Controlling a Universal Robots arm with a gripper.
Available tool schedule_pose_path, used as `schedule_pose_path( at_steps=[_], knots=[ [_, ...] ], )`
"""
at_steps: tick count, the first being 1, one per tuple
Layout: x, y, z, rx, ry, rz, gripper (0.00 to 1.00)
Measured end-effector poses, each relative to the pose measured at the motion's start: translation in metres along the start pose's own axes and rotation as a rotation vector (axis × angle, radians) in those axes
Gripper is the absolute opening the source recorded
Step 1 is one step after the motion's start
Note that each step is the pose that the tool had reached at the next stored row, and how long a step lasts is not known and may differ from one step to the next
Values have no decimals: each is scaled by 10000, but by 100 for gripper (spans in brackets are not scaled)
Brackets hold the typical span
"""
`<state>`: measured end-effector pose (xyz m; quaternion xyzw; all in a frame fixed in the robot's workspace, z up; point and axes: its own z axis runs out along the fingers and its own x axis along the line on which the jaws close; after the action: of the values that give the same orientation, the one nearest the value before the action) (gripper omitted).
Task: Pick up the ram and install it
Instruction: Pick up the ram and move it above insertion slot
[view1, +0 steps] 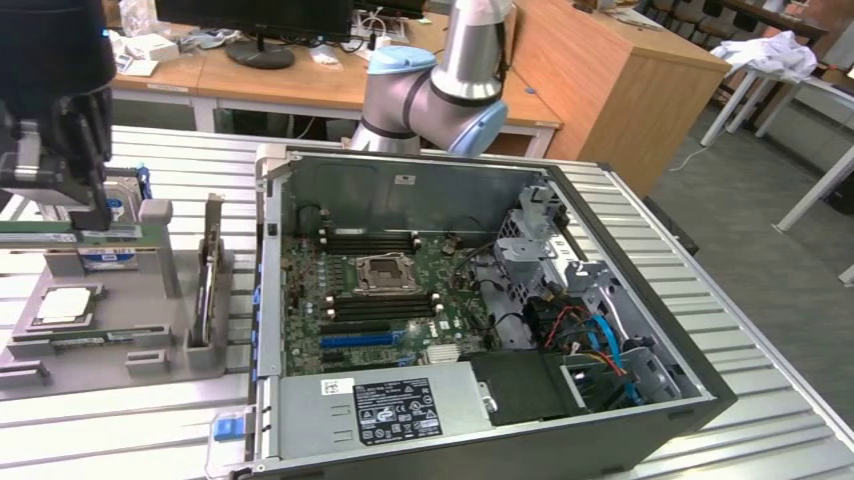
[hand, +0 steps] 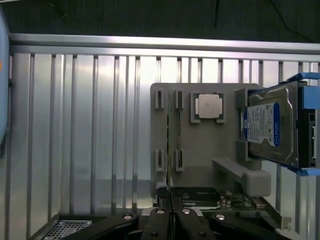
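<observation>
The ram (view1: 47, 238) is a thin green stick that hangs level above the grey holder block (view1: 134, 325) at the exterior view's left. My gripper (view1: 91, 226) is shut on it from above. In the wrist view the closed fingers (hand: 161, 212) pinch the ram (hand: 170, 145), seen edge-on as a thin dark line over the holder's slotted posts (hand: 159, 100). The open computer case (view1: 271, 300) lies to the exterior view's right of the holder. Its motherboard (view1: 334, 300) faces up, with long black memory slots (view1: 367, 241) beside the processor socket (view1: 387, 270).
On the holder block sit a square silver processor (hand: 208, 106), a blue-labelled hard drive (hand: 272, 125) standing on edge, and an upright card (view1: 211, 285). A power supply (view1: 387, 405) and a drive cage with cables (view1: 587, 330) fill the case's near side. The arm's base (view1: 434, 95) stands behind the case.
</observation>
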<state>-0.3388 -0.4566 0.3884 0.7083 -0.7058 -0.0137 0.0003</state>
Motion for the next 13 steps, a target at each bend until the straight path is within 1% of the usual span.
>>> schedule_pose_path(
  at_steps=[7,13],
  knots=[
    [1,-205,-4,-3,1,-36,11],
    [1,-398,-8,-8,0,-65,11]
  ],
)
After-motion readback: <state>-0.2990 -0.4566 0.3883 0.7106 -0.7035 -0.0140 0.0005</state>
